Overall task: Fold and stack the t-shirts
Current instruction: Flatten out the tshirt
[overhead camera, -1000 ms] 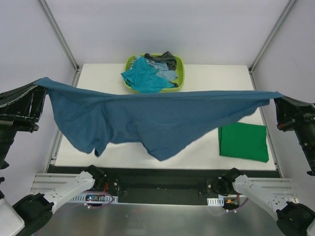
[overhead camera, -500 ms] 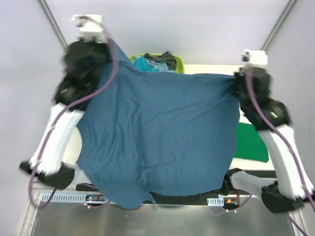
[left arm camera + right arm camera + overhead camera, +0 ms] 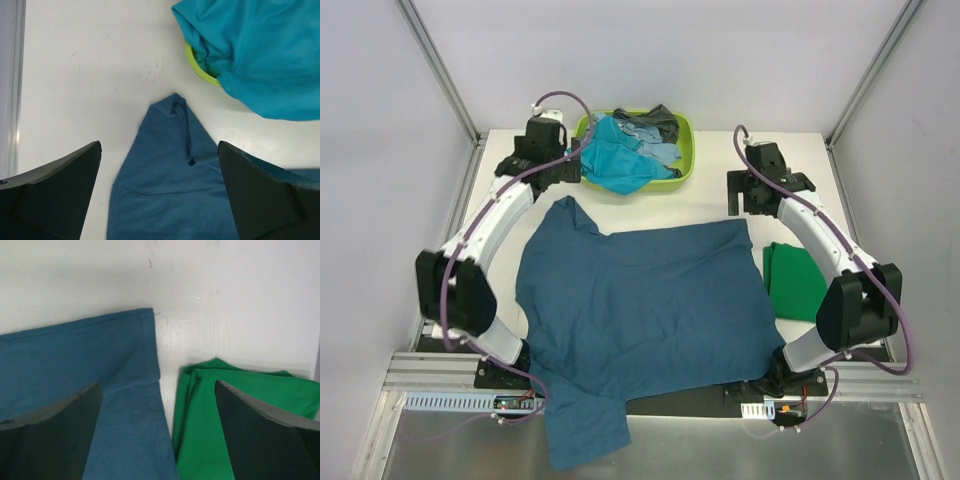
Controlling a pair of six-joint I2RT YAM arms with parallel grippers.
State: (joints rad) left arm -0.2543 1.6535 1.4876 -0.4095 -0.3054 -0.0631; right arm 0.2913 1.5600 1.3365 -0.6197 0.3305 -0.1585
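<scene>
Left gripper & right gripper spread, empty. Large dark blue cloth t-shirt overhangs white table; may slide off mid-fold.

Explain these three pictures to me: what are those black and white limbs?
They are two robot arms, a left arm and a right arm, fixed at the near edge of a white table. The wide picture comes from a camera overhead; the two close ones from a camera on each wrist, so the dark wedges are its own fingers. A dark blue shirt lies spread out, one end past the near edge; a folded green shirt lies to its right. A lime basket at the back holds more shirts. The left gripper and right gripper are both open, holding nothing.
</scene>
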